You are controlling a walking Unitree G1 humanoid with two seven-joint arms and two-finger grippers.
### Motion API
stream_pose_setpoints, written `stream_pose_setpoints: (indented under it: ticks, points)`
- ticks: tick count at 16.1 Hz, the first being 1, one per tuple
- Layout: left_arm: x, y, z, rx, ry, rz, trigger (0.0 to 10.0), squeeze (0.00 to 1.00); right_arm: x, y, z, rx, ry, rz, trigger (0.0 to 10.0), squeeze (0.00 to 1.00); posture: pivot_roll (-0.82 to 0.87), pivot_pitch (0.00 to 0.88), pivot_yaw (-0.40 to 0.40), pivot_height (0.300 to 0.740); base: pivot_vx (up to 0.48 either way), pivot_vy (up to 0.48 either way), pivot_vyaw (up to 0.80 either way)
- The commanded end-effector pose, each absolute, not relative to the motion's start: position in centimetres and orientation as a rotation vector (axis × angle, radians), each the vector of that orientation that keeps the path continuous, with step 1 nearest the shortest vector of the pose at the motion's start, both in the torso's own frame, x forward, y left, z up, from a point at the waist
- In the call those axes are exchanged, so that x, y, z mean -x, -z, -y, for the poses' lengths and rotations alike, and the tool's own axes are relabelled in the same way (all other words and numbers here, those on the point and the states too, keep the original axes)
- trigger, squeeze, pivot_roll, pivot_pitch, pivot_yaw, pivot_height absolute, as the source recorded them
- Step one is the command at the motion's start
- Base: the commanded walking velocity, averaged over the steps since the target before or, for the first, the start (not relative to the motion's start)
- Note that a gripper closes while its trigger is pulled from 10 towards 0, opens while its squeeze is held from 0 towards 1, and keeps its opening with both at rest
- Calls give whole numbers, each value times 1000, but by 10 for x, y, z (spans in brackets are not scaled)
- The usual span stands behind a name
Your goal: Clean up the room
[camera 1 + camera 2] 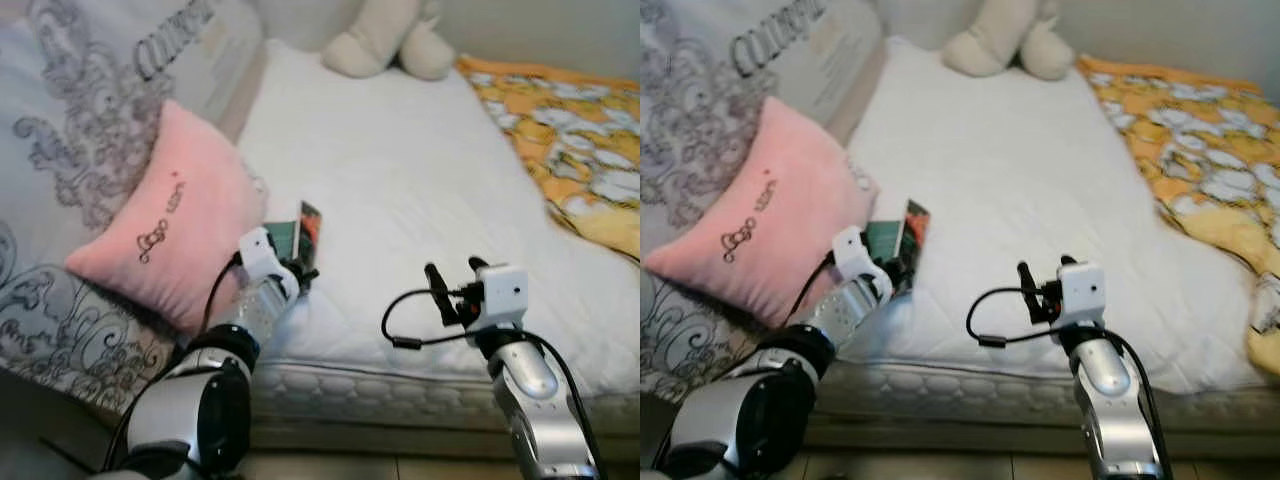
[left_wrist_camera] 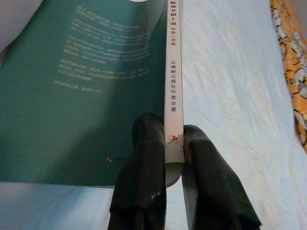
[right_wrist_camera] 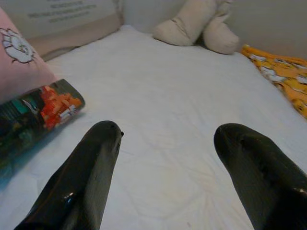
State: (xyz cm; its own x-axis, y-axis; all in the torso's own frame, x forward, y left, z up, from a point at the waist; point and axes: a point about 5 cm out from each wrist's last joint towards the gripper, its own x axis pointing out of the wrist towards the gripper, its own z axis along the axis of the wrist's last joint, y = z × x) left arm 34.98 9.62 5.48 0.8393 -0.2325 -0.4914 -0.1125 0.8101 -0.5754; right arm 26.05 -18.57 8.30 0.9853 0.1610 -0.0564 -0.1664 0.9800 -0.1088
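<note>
the left end effector [image 2: 173, 158] is clamped on the spine of a book [image 1: 298, 232], held at the bed [image 1: 400, 180] edge beside a pink pillow [image 1: 165, 225]. the right end effector [image 3: 168, 158] hovers wide open, empty. tidying looks barely begun: the book needs putting away.

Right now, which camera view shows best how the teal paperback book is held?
The left wrist view: the left gripper is shut on the white spine of the teal paperback book. Both eye views show the book small beside the pink pillow. The right wrist view shows its colourful cover.

White bed [image 1: 400, 180] bears pink pillow [image 1: 165, 225], book [image 1: 298, 232], perhaps plush toy [image 1: 385, 40].
</note>
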Motion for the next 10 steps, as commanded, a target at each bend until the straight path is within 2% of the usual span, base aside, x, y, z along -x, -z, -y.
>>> stream_pose_setpoints:
  ticks: [1, 2, 3, 5, 6, 7, 8, 9, 10]
  points:
    - [-348, -53, -91, 631, 88, -602, 10000, 0, -262, -87, 189, 125, -159, -48, 10000, 0, -168, 0, -80, 740, 0, 0, 0]
    - [-358, -69, -85, 554, 149, -511, 10000, 0, -263, -88, 190, 125, -155, -47, 10000, 0, -163, 0, -78, 740, 0, 0, 0]
    - [-370, -97, -76, 394, 233, -348, 10000, 0, -262, -88, 190, 123, -153, -53, 10000, 0, -155, 0, -76, 740, 0, 0, 0]
    - [-376, -126, -68, 264, 299, -164, 10000, 0, -262, -86, 189, 121, -155, -56, 10000, 0, -147, 0, -76, 740, 0, 0, 0]
    - [-377, -138, -64, 265, 330, -110, 10000, 0, -261, -84, 188, 118, -156, -61, 10000, 0, -139, 0, -77, 740, 0, 0, 0]
    - [-377, -141, -65, 307, 324, -107, 10000, 0, -260, -84, 187, 117, -158, -63, 10000, 0, -139, 0, -77, 740, 0, 0, 0]
    - [-379, -136, -73, 549, 282, -209, 10000, 0, -259, -82, 187, 116, -160, -70, 10000, 0, -135, 0, -80, 740, 0, 0, 0]
    - [-380, -121, -86, 654, 194, -296, 10000, 0, -258, -81, 186, 115, -162, -73, 10000, 0, -134, 0, -82, 740, 0, 0, 0]
    - [-379, -113, -92, 682, 147, -331, 10000, 0, -258, -81, 186, 115, -162, -75, 10000, 0, -136, 0, -82, 740, 0, 0, 0]
